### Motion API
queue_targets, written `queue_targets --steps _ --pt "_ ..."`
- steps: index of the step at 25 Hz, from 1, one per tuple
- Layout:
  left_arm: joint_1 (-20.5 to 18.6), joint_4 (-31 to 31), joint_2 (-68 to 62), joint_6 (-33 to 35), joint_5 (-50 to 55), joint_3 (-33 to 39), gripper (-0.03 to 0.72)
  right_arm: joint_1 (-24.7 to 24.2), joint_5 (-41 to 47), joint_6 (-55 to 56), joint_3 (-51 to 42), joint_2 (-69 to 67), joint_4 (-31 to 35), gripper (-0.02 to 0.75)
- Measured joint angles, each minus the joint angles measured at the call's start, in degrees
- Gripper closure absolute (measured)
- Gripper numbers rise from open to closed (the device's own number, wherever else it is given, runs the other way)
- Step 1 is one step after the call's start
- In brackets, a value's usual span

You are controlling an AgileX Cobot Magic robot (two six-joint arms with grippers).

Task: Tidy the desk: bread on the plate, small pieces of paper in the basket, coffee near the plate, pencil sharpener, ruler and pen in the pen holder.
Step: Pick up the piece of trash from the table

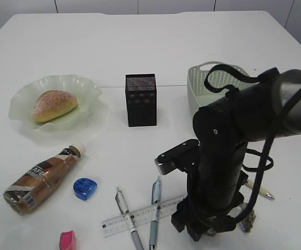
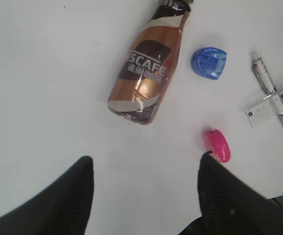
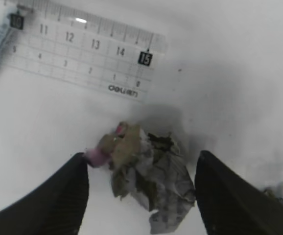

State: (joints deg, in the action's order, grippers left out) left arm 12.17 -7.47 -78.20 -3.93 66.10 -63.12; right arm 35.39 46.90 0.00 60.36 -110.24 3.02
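**A:** While the right gripper [image 3: 141, 196] hangs over that crumpled paper wad [image 3: 149, 183], jaws stand well apart, one either side of it, nothing held. Wad's on the table just below the end of the clear ruler [image 3: 78, 54].

**B:** How'll it handle?

**A:** My guess: near weightless, soft, will crush rather than slip. Loose flaps, so pinch across the thick middle, not an edge. It goes in the pale green basket [image 1: 202, 86] behind the arm.

**B:** Arm pose?

**A:** Right arm folded steeply down at the table's near edge, wrist pointing almost straight at the surface. Wad barely shows past it from the room side.

**B:** Left?

**A:** Left gripper [image 2: 144, 196] wide open, empty, above bare table near the Nescafe bottle [image 2: 146, 73], which lies on its side.
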Motion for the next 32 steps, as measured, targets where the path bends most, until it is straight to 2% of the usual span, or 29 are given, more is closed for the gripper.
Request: queue_targets --steps 4,12,18,26,32 --pt "0.0 0.0 0.0 0.0 0.0 0.0 0.202 0.0 -0.8 0.0 0.0 -0.3 -0.4 0.264" --pt "0.0 0.0 0.0 0.0 -0.2 0.0 0.202 0.0 -1.2 0.0 0.1 -1.5 -0.7 0.491" --pt "0.0 0.0 0.0 0.0 -0.3 0.0 0.202 0.0 -1.0 0.0 0.2 -1.4 -0.7 0.617" --pt "0.0 0.0 0.0 0.0 -0.3 0.0 0.202 -1.3 -1.1 -0.7 0.4 5.8 -0.9 0.645" --pt "0.0 0.0 0.0 0.0 -0.4 0.0 0.202 -11.8 -3.1 -0.7 6.6 11.0 -1.6 0.645"
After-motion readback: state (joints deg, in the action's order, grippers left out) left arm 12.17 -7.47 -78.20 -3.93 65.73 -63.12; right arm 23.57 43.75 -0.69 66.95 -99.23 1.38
